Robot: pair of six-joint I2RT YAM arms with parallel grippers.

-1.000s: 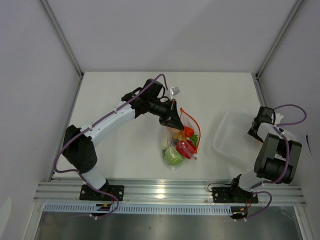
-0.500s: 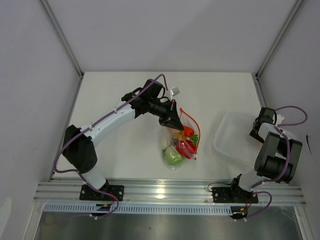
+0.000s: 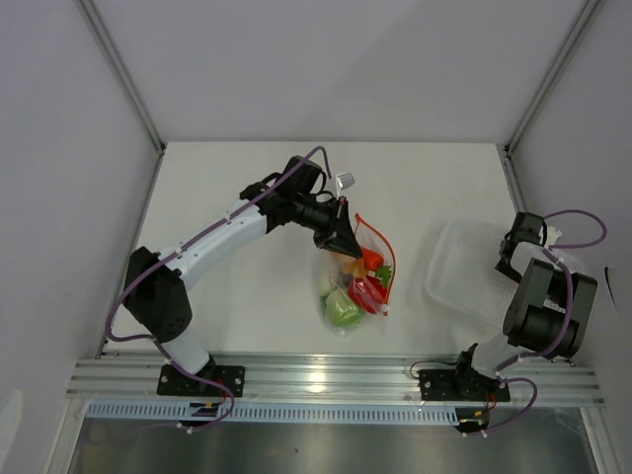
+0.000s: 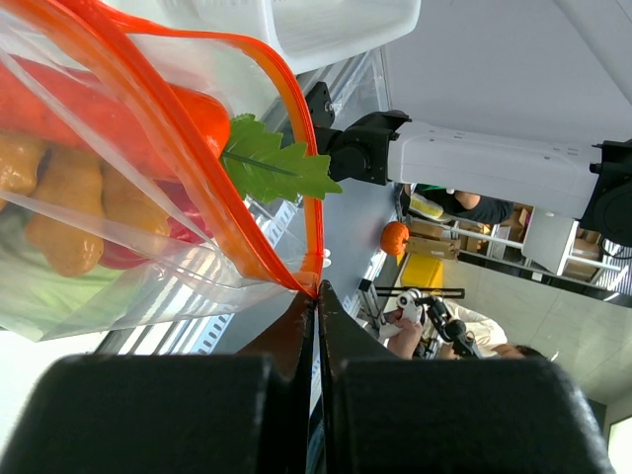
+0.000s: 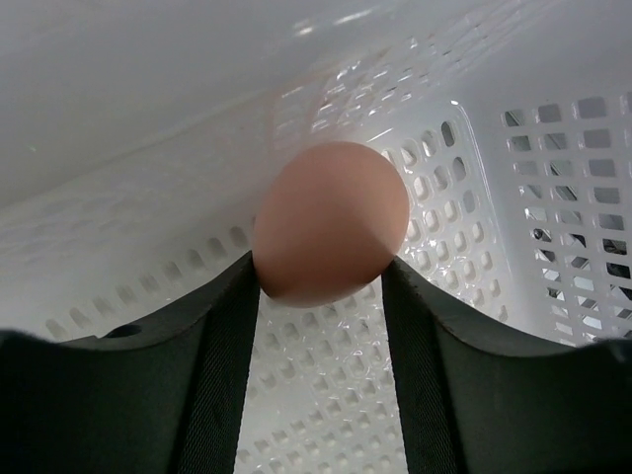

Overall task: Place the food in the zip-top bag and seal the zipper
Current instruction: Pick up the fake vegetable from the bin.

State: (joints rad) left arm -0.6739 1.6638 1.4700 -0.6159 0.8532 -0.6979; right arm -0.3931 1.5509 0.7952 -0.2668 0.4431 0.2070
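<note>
The clear zip-top bag (image 3: 357,286) hangs at mid-table from my left gripper (image 3: 346,242), which is shut on a corner of its red-orange zipper (image 4: 296,128). Inside lie a green round fruit (image 3: 342,311), a red pepper (image 3: 367,293) and an orange-yellow lumpy piece (image 4: 69,212). The bag's mouth gapes, its two zipper strips apart. My left gripper (image 4: 317,296) pinches where the strips meet. My right gripper (image 5: 321,272) is down in the white basket, both fingers touching the sides of a pink egg-shaped food (image 5: 331,222). In the top view the right gripper (image 3: 512,255) sits over the basket's right side.
The white perforated basket (image 3: 459,281) stands at the right of the table, close to the right arm's base. Its walls (image 5: 553,197) surround the right gripper. An aluminium rail runs along the near edge, and grey walls close in the table.
The right jaws have closed in onto the pink food, and the right wrist has shifted slightly over the basket. The left arm and the bag have stayed put.
</note>
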